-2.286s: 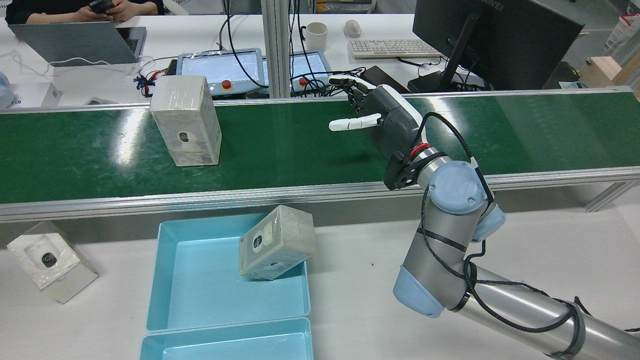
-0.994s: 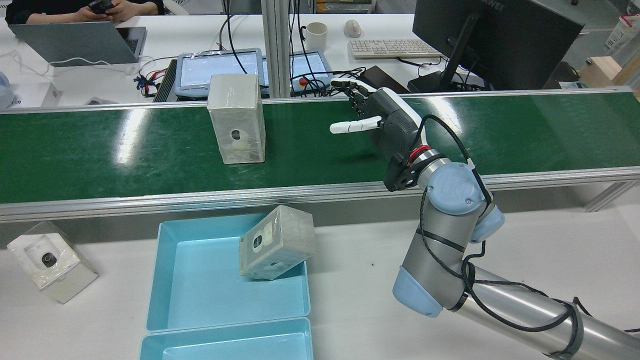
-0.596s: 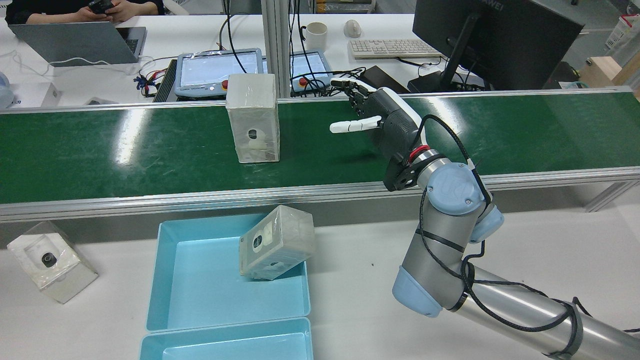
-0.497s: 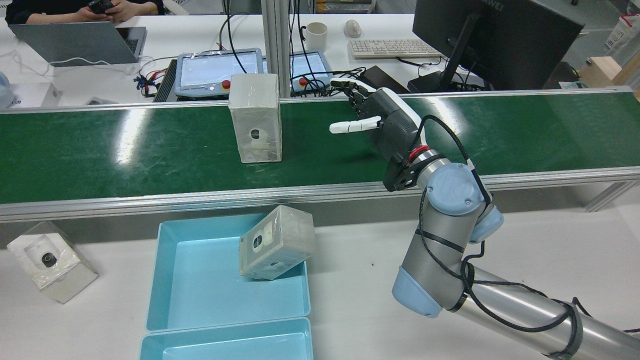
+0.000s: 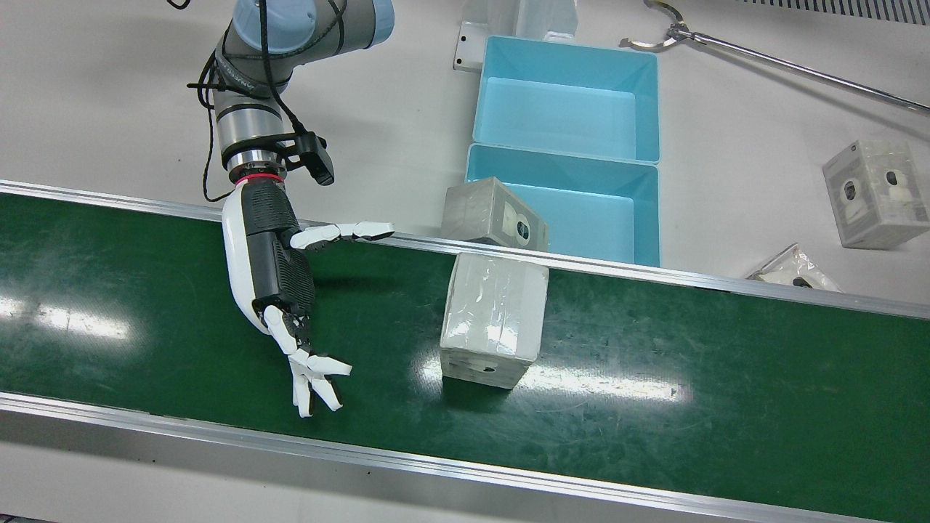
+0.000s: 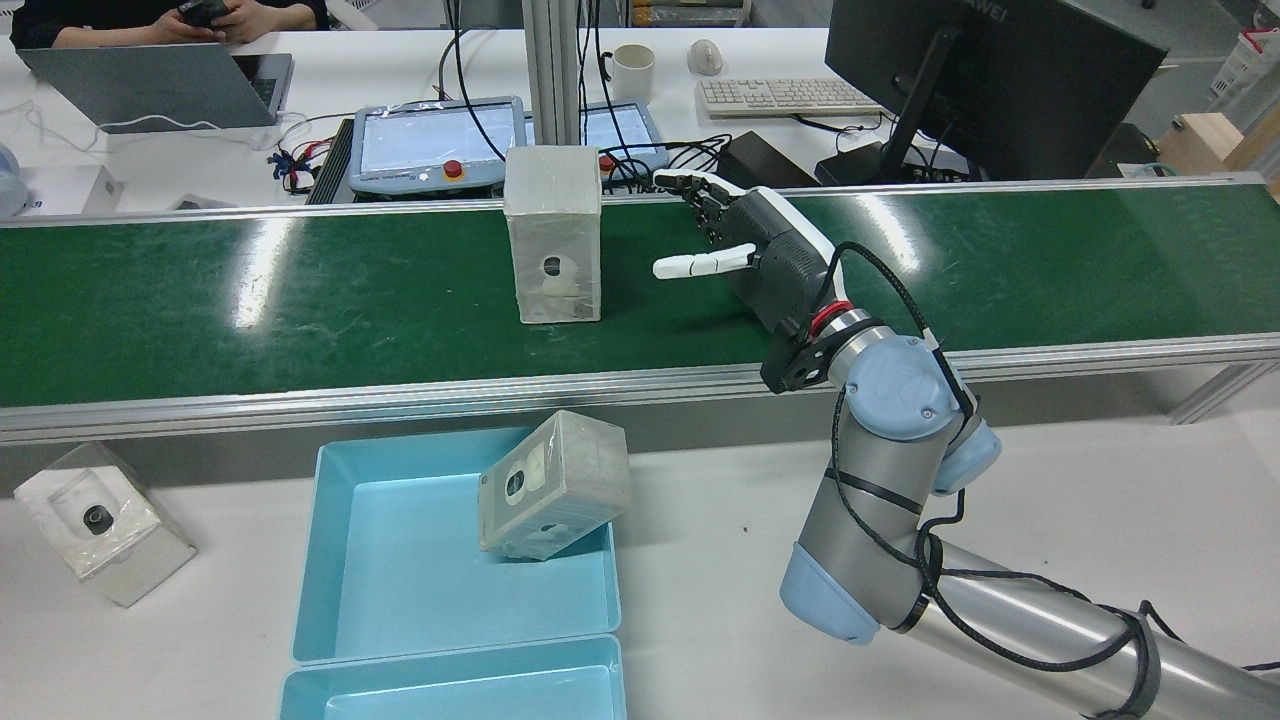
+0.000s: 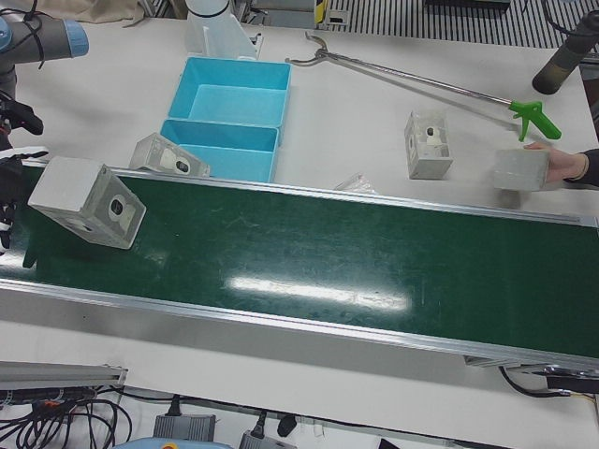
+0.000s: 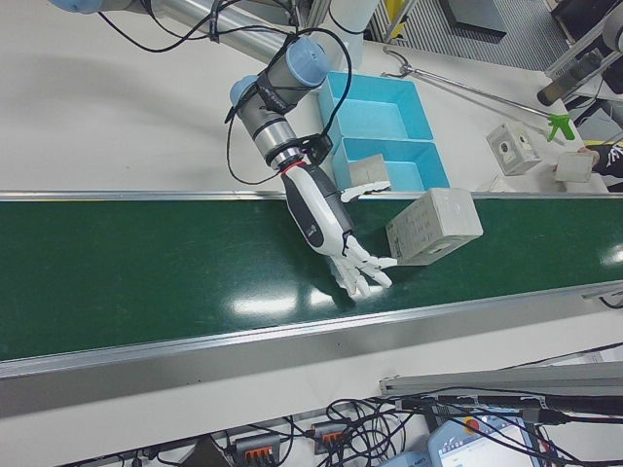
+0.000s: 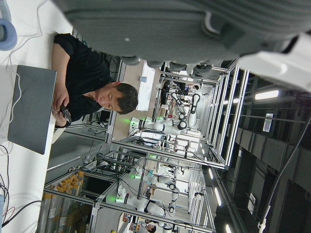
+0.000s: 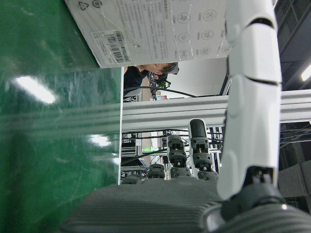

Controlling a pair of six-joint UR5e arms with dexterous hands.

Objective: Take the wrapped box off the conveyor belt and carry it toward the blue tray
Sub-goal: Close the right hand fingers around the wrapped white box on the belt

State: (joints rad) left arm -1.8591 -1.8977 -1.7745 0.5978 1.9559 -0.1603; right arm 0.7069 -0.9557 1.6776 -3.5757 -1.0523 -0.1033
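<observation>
The wrapped box (image 5: 494, 319) stands upright on the green conveyor belt (image 5: 690, 378), also in the rear view (image 6: 553, 245) and right-front view (image 8: 433, 227). My right hand (image 5: 272, 269) is open and empty over the belt, fingers spread, a short gap from the box's side; it also shows in the rear view (image 6: 770, 260). The right hand view shows the box's labelled face (image 10: 155, 29) close ahead. The blue tray (image 5: 563, 156) sits on the white table beside the belt. My left hand (image 9: 194, 24) shows only in its own view, palm at the edge.
A second wrapped box (image 5: 494, 214) leans on the tray's rim by the belt rail. Another box (image 5: 872, 192) and a small bag (image 5: 792, 272) lie on the table. A long grabber tool (image 5: 763, 58) lies past the tray. A person's hand holds a box (image 7: 524, 168).
The wrapped box has ridden the belt toward my right hand and now stands close to it. The right hand has shifted slightly toward the box, still open.
</observation>
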